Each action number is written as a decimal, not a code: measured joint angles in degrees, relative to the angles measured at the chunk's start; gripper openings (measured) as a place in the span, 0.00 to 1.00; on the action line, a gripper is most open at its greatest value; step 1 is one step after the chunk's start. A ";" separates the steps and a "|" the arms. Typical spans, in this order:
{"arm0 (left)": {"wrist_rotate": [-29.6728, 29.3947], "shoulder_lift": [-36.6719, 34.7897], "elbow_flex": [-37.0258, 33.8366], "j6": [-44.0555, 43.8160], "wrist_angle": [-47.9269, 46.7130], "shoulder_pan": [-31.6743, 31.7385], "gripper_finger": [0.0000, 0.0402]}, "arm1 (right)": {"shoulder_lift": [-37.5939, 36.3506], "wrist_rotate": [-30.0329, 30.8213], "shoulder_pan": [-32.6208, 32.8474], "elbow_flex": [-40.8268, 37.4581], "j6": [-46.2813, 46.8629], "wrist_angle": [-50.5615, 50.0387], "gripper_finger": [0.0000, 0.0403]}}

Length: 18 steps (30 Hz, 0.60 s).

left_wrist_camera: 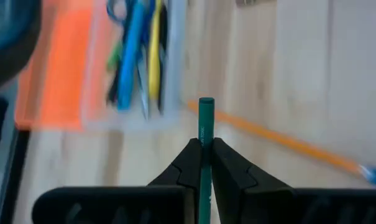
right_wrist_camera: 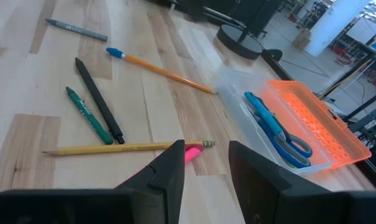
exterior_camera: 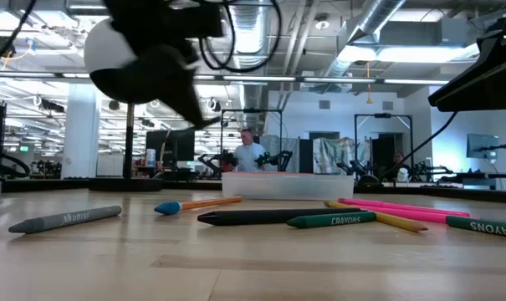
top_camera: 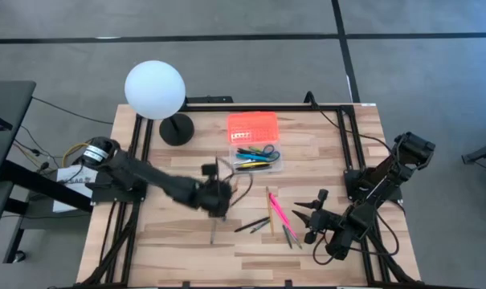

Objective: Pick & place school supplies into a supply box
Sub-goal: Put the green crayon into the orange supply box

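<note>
Over the near part of the pale wooden surface, the right gripper is held raised close to the right edge; its fingers are spread with nothing between them. Just in front of them lie a yellow pencil and thin pink pens, with a green crayon and a black pen close beside each other. A thin grey crayon lies alone to the left, and bare wood is around it.

Near the middle of the surface, the left gripper is raised above the wood. Its fingers are pinching a thin dark green pencil, which stands between them. An orange pencil with a blue cap lies between this gripper and the box.

Further back stands the small clear plastic supply box, with its bright orange lid open and lying flat toward the far edge. Inside are blue-handled scissors and some blue, yellow and green pens. The box is well apart from the right edge of the surface.

To the left of the box, at the far edge, stands a white globe lamp on a black round base.
</note>
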 joint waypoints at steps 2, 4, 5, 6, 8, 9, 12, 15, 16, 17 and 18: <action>2.74 0.00 0.00 6.62 4.71 3.70 0.03 | 0.00 0.00 0.00 0.00 0.38 -0.02 0.29; 5.56 0.00 0.00 12.33 9.61 7.13 0.03 | 0.00 0.02 0.00 -0.02 0.98 0.00 0.29; 6.90 0.00 0.02 14.60 12.05 8.76 0.03 | 0.00 0.04 0.00 -0.22 1.00 0.41 0.29; 8.42 -0.02 0.04 16.68 14.52 10.45 0.03 | 0.00 0.04 0.00 -0.53 1.19 0.56 0.29; 11.91 0.06 0.04 20.48 19.01 13.56 0.03 | 0.00 0.04 0.00 -1.45 2.54 0.49 0.29; 13.63 0.22 0.08 21.99 20.94 15.00 0.03 | 0.00 0.04 0.00 -2.00 3.46 0.49 0.29; 18.73 0.54 0.09 24.83 22.78 18.87 0.03 | 0.00 0.04 0.00 -3.97 6.75 0.44 0.29; 20.64 1.46 0.07 25.24 23.65 21.83 0.03 | 0.00 0.07 -0.02 -5.17 8.94 0.24 0.29; 21.14 1.65 0.05 25.43 23.94 22.67 0.03 | 0.00 0.09 -0.02 -5.22 8.99 0.36 0.29; 21.84 2.38 0.19 25.84 25.69 23.35 0.03 | 0.00 0.10 -0.02 -5.22 8.99 0.46 0.29; 22.61 2.89 0.30 26.06 26.44 24.07 0.03 | 0.00 0.11 -0.02 -5.22 8.99 0.61 0.29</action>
